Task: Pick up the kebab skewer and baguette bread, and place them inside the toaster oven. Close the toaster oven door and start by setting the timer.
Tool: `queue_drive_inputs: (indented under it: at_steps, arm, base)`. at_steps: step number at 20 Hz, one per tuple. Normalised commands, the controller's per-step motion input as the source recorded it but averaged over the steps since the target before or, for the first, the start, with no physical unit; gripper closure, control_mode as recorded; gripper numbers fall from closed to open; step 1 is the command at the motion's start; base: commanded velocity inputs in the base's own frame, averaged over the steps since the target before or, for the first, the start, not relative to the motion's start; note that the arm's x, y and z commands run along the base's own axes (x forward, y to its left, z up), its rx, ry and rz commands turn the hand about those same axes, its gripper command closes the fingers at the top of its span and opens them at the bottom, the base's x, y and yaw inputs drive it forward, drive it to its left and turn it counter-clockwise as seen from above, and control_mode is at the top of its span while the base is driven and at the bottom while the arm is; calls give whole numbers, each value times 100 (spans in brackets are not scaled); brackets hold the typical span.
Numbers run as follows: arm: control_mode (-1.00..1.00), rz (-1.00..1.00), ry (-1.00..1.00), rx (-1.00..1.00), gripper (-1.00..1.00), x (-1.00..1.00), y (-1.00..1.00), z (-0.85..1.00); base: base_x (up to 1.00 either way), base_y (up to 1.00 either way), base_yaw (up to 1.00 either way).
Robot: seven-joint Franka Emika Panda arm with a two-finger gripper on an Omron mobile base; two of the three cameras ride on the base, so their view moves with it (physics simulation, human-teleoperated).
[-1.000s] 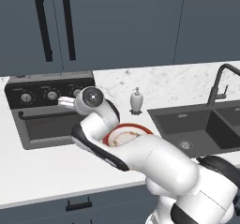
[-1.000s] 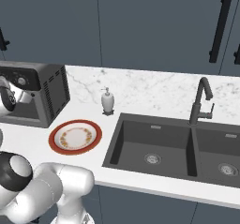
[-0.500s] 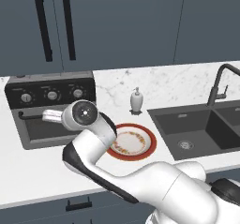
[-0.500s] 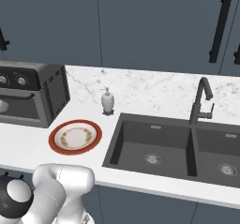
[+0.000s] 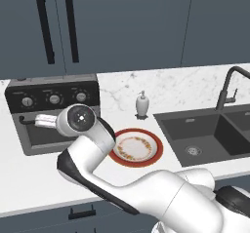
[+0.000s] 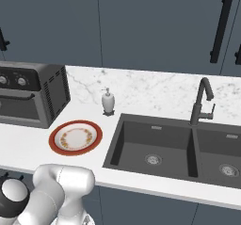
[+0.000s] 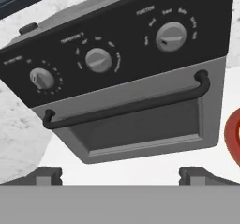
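Observation:
The toaster oven (image 5: pixel 53 115) stands at the left end of the counter, also seen at the left edge of the right base view (image 6: pixel 28 97). The toaster oven door (image 7: pixel 136 127) is shut, with its black bar handle (image 7: pixel 126 107) across the top. Three silver knobs (image 7: pixel 98 59) sit on the black panel above it. My gripper (image 7: pixel 122 175) faces the oven front from a short distance, open, with nothing between its fingertips (image 7: pixel 47 174). The kebab skewer and the baguette bread are out of view.
A red-rimmed plate (image 5: pixel 135 147) lies bare on the counter right of the oven. A soap dispenser (image 5: pixel 141 104) stands behind it. The dark double sink (image 6: pixel 155 146) with its faucet (image 6: pixel 200 101) lies further right. My arm's wrist (image 5: pixel 80 120) hangs before the oven.
My arm has swung left and low, drawing the hand back from the oven front. The plate now shows whole in the left base view. The oven door has stayed shut.

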Motion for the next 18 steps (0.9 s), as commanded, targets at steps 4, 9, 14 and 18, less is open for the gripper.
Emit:
queue_drive_inputs:
  at_steps: [4, 9, 14, 18]
  arm:
    - [-100, 0, -7, -15, -100, 0, 27, 0]
    - [-100, 0, -22, -16, -100, 5, 22, -2]
    - [-100, 0, -18, -10, -100, 33, 12, 0]
    - [-100, 0, -8, -7, -100, 15, 0, 0]
  base:
    - [0, 0, 0]
    - [0, 0, 0]
    - [0, 0, 0]
    - [0, 0, 0]
